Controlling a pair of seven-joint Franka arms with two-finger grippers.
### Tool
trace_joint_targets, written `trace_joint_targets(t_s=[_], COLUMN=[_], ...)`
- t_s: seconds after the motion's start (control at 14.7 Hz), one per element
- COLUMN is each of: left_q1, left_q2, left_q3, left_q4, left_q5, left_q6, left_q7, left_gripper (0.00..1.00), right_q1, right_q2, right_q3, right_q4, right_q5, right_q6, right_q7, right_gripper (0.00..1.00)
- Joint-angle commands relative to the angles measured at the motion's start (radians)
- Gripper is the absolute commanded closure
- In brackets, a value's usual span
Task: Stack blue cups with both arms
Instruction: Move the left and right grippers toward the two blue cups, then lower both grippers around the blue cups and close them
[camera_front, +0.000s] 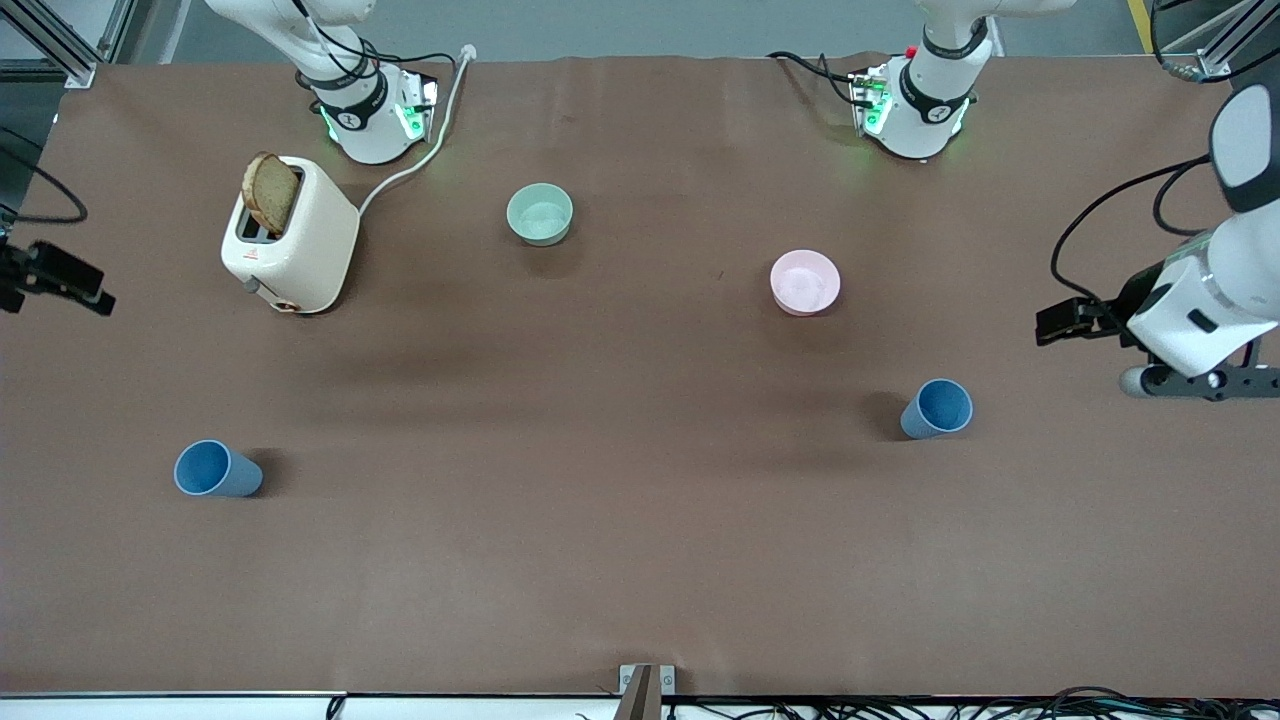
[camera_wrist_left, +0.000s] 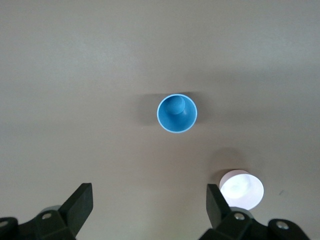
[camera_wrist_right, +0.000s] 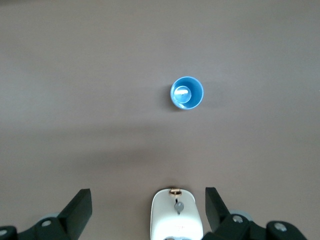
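Note:
Two blue cups stand upright, mouths up, far apart. One blue cup (camera_front: 938, 408) is toward the left arm's end and shows in the left wrist view (camera_wrist_left: 177, 113). The other blue cup (camera_front: 216, 470) is toward the right arm's end and shows in the right wrist view (camera_wrist_right: 187, 93). My left gripper (camera_front: 1066, 322) (camera_wrist_left: 149, 205) hangs high at the table's end, open and empty, apart from its cup. My right gripper (camera_front: 62, 277) (camera_wrist_right: 148, 206) hangs high at the other end, open and empty.
A cream toaster (camera_front: 290, 236) (camera_wrist_right: 177, 216) holding a bread slice (camera_front: 270, 192) stands near the right arm's base. A mint-green bowl (camera_front: 540, 213) and a pink bowl (camera_front: 805, 282) (camera_wrist_left: 242, 189) sit farther from the front camera than the cups. Brown mat (camera_front: 600, 480) lies between the cups.

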Motion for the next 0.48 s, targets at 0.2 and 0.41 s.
trace_joint_targets(t_s=[0.2,0.41], left_q1=[-0.02,-0.01], left_q2=[0.039,0.129], left_q3=[-0.001,-0.001], left_q4=[-0.235,-0.255], left_q5=[0.003,0.003], left_q6=[0.277,0.364], left_q7=[0.012,0.012], left_gripper=[0.0,0.0], right_q1=[-0.018,-0.029], right_q2=[0.077,0.178], right_q3=[-0.064,-0.112], right_q4=[-0.18,-0.18], right_q5=[0.019,0.106], right_q6=[0.289,0.371], right_q7=[-0.088,-0.178], right_gripper=[0.0,0.0])
